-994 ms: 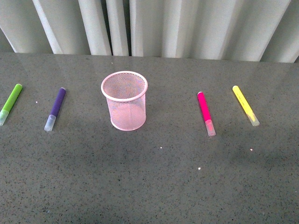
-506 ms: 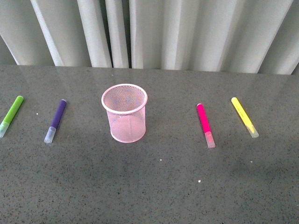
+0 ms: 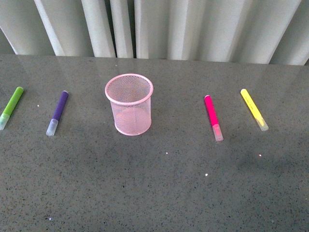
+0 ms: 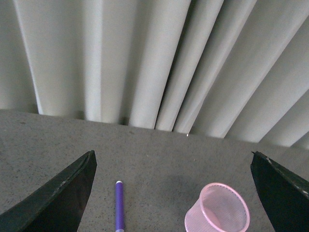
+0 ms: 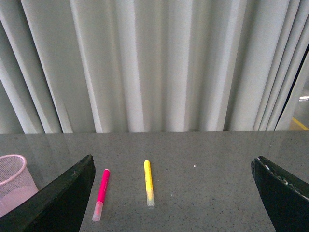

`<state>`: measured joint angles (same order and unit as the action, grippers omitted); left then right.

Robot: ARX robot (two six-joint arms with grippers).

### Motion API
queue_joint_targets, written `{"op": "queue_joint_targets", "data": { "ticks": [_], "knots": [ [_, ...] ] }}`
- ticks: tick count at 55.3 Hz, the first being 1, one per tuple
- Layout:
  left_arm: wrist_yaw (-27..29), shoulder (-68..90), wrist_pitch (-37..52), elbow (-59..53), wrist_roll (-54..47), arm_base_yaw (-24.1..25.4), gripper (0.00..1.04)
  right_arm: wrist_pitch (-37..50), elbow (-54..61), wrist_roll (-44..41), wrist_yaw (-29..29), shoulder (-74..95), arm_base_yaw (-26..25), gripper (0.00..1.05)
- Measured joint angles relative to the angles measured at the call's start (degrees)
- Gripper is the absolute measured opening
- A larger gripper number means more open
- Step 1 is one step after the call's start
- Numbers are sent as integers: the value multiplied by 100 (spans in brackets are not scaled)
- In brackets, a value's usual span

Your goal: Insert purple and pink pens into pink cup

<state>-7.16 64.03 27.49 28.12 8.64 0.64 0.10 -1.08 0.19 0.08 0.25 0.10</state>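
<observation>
Pink mesh cup [image 3: 131,116] stands upright on the grey table [image 3: 159,193], about mid-way across; both pens lie flat outside it. The purple pen [image 3: 58,112] is to the cup's left, well apart, clear cap toward me; the pink pen [image 3: 212,117] is to its right, also well apart, cap toward me. A green marker [image 3: 10,106] lies further left and a yellow marker [image 3: 254,109] further right. My left gripper [image 4: 172,153] is spread wide, fingers [image 4: 63,193] at opp. edges of the wrist view; it holds and touches nothing, w/ purple pen & cup seen btwn them. My right gripper [image 5: 173,158] is likewise wide apart and empty; pink pen & yellow marker show btwn its fingers [image 5: 63,198].
</observation>
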Motion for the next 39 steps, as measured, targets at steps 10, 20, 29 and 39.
{"op": "queue_joint_targets", "data": {
  "ticks": [10, 20, 29, 39],
  "knots": [
    [122, 1917, -890, 1357, -833, -74, 98, 0, 0, 0, 2, 0, 0, 98],
    [-39, 3541, -2271, 2833, -1609, 90, 98, 0, 0, 0, 0, 0, 0, 98],
    [107, 4216, -2761, 3467, -2050, 151, 98, 0, 0, 0, 2, 0, 0, 98],
    [138, 4612, -2830, 3698, -2107, 98, 98, 0, 0, 0, 0, 0, 0, 98]
  ]
}}
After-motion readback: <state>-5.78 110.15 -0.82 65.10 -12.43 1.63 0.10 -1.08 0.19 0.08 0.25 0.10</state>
